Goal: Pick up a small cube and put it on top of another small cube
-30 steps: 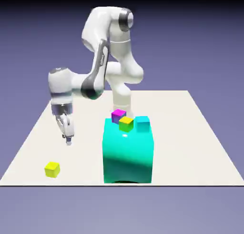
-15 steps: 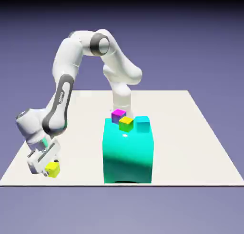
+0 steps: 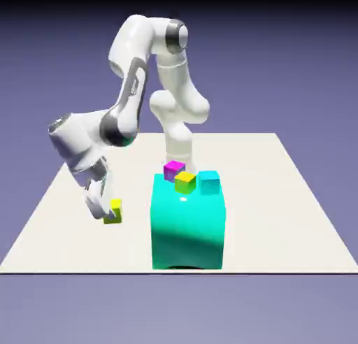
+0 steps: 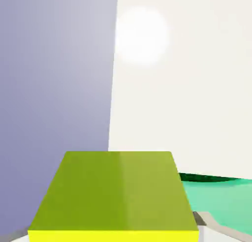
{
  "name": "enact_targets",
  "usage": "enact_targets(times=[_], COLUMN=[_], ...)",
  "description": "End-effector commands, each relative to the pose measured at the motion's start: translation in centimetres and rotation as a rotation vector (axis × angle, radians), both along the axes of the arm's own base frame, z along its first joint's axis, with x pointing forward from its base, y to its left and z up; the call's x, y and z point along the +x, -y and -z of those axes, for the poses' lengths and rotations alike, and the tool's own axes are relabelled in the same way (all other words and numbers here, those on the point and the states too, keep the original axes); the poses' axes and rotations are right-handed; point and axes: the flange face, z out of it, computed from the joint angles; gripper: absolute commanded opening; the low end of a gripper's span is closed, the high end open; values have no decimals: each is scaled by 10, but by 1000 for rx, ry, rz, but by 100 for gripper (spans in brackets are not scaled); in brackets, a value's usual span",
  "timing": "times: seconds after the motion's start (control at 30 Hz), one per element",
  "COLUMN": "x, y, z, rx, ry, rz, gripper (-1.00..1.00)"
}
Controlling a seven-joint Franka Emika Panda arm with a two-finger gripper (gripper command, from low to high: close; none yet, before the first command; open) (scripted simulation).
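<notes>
1. With the jaws clamped on the small yellow cube [image 3: 114,211], the gripper [image 3: 108,212] holds it off the table [image 3: 294,196], toward the exterior view's left of the big teal block [image 3: 187,227].
2. Judging by that, the pick is done and the carry is the step in hand; the placing is not yet done.
3. The target, the small cyan-blue cube [image 3: 208,181], sits on the top of the teal block at its right side in the exterior view, just beside a yellow-topped, green-sided cube [image 3: 185,182], with a magenta-and-purple cube [image 3: 173,170] behind that.
4. The next move probably calls for more height, since the held cube hangs below the level of the block's top, then travel toward the exterior view's right, over the two neighbouring cubes, and a gentle descent squarely onto the cyan-blue one.
5. The tight crowding up there is the likely risk: a low pass could knock a neighbour.
6. Only the exterior view shows the arm, the target and the gap between held cube and block.
7. The hand view instead shows the yellow cube large between the fingertips [image 4: 209,222], well centred, with table, backdrop and a sliver of teal beyond; the target is not in it.
</notes>
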Motion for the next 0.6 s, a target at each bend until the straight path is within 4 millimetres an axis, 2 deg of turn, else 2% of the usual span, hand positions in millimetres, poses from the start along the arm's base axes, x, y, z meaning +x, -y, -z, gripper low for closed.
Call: enact_targets(times=[0.0, 0.13, 0.3, 0.33, 0.47, 0.5, 0.53, 0.57], x=[-1, -16, -60, -60, -71, -71, -71, -71], y=[-23, -110, -208, -208, -220, -220, -220, -220], z=[-14, -67, -119, -119, -53, -52, -52, -52], rx=[-3, -22, -74, -74, -74, -74, -74, -74], ry=[-1, -4, -19, -19, -19, -19, -19, -19], rz=[-52, -255, -490, -490, -490, -490, -490, -490], gripper=[-100, -100, -100, -100, -100, -100, 100, 100])
